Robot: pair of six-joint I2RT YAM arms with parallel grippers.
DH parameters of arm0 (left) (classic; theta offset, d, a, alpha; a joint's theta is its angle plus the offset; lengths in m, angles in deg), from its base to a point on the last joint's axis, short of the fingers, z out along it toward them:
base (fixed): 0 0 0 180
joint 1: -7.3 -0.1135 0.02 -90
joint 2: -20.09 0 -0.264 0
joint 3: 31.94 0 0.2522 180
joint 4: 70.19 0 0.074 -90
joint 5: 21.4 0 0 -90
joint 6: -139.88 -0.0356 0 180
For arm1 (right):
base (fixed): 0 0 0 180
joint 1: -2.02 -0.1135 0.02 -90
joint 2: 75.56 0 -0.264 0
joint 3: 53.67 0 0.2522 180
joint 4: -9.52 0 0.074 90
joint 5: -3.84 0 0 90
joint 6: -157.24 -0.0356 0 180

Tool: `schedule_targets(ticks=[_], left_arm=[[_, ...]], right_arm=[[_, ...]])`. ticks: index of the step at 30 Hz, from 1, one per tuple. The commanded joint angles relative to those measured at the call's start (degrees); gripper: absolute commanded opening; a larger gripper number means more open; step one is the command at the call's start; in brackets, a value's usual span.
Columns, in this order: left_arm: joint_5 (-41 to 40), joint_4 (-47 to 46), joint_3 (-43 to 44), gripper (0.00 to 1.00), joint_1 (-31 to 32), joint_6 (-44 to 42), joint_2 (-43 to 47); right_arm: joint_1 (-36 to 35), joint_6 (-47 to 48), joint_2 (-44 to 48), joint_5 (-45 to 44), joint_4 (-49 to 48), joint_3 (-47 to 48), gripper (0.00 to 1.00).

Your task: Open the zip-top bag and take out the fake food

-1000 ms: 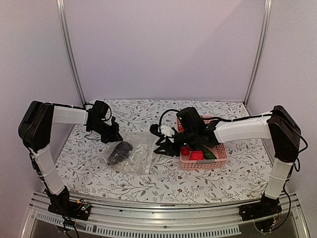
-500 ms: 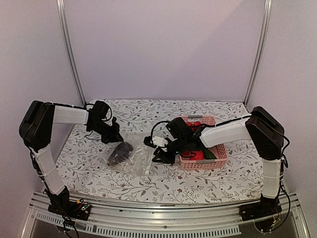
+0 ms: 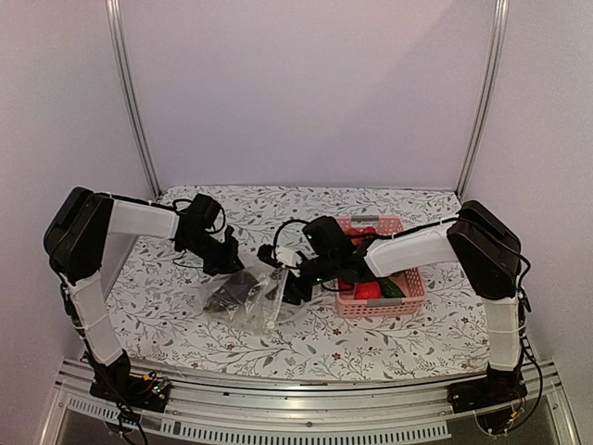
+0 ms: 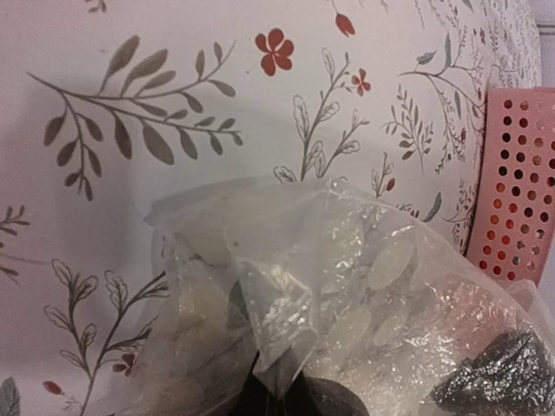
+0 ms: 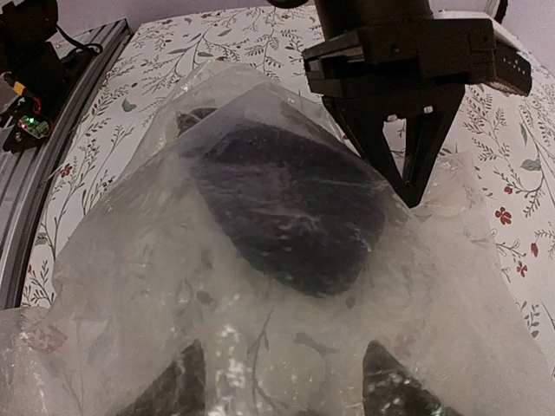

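Tension is the point, I reckon: my left claw [image 3: 230, 267] clamps the edge of the zip-top bag [image 3: 248, 295], propping it up on the bench [image 3: 278, 209], while my right claw [image 5: 286, 386], spread wide, faces the eggplant [image 5: 286, 208] inside.

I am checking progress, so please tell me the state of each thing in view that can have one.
Bag: crumpled, one edge pinched; mouth cannot be judged.
Eggplant: inside the bag.
Basket: upright on the table, holding red and green food.
Left end effector: shut on the bag.
Right end effector: open, at the bag.
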Motion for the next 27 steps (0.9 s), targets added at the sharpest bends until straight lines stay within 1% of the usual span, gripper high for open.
schedule_targets(ticks=[1,5,9,13,17,21,23,25,27], left_arm=[[1.71,-2.40,-0.63,0.00,2.96,2.13,-1.82],[2.40,-2.71,0.26,0.00,4.91,2.39,-2.93],[3.11,-3.63,0.54,0.00,6.91,3.22,-3.46],[3.45,-3.91,1.26,0.00,8.76,3.55,-4.29],[4.10,-4.21,2.02,0.00,10.00,3.73,-5.10],[4.54,-4.17,2.75,0.00,10.88,3.72,-5.84],[4.85,-4.19,3.15,0.00,11.25,3.81,-6.10],[4.99,-4.08,3.38,0.00,11.48,3.58,-6.25],[4.61,-3.31,3.44,0.00,11.41,3.06,-6.06]], right_arm=[[-1.11,-1.55,-2.35,1.47,-2.14,1.75,0.63],[-1.63,-1.23,-2.97,1.31,-2.03,2.41,0.76],[-2.19,-0.66,-3.47,2.15,-1.95,2.86,0.83],[-3.00,0.39,-3.91,2.64,-1.30,3.48,0.93],[-3.48,1.14,-4.60,2.35,-0.72,3.62,0.98],[-3.67,1.34,-5.25,2.65,-0.79,3.65,0.98],[-3.68,1.30,-5.78,2.65,-0.75,3.77,0.96],[-3.68,1.26,-6.19,2.70,-0.64,3.80,0.91],[-3.72,1.30,-6.29,2.68,-0.41,3.72,0.81]])
